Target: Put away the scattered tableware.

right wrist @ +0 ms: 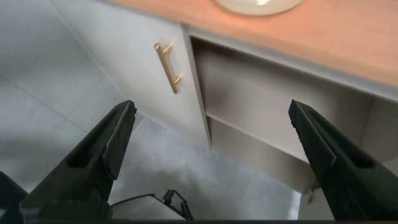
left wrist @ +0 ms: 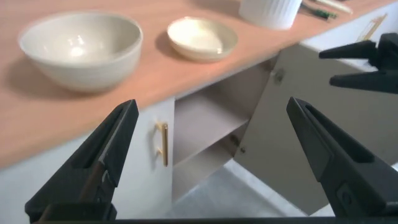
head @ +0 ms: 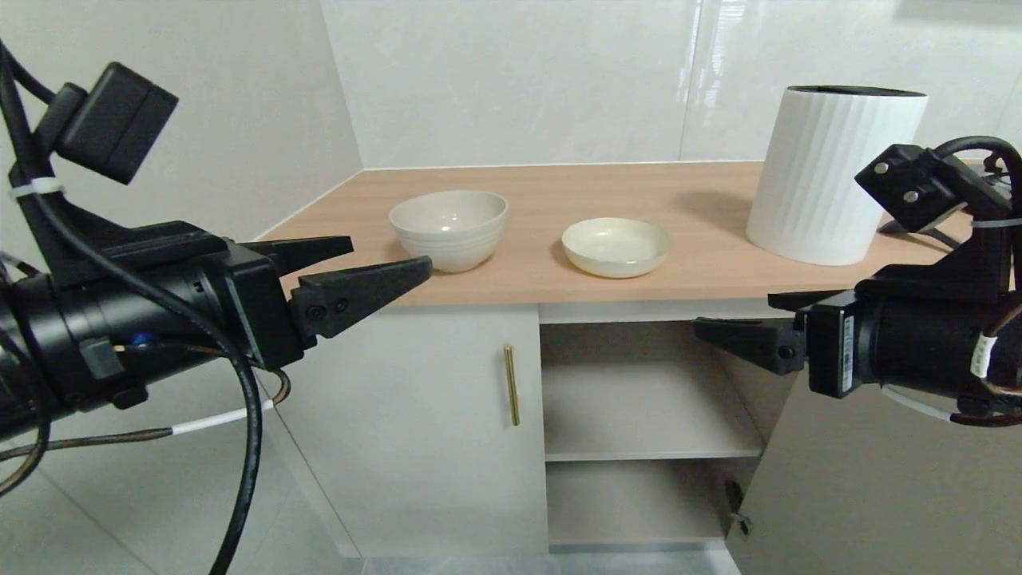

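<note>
- Head view: a deep cream bowl [head: 449, 228] and a shallow dish [head: 615, 246] sit apart on the wooden bench [head: 703, 271], left of a ribbed white container [head: 830, 176].
- Below the dish, the cabinet compartment [head: 647, 399] stands open.
- Fingers spread, the left gripper [head: 391, 254] hovers near the bowl.
- Also spread, the right gripper [head: 733, 311] hangs before the open compartment.

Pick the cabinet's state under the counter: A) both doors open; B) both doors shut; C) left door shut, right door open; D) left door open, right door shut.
C: the left door with its gold handle is shut, while the right door is swung open, baring the shelves.
</note>
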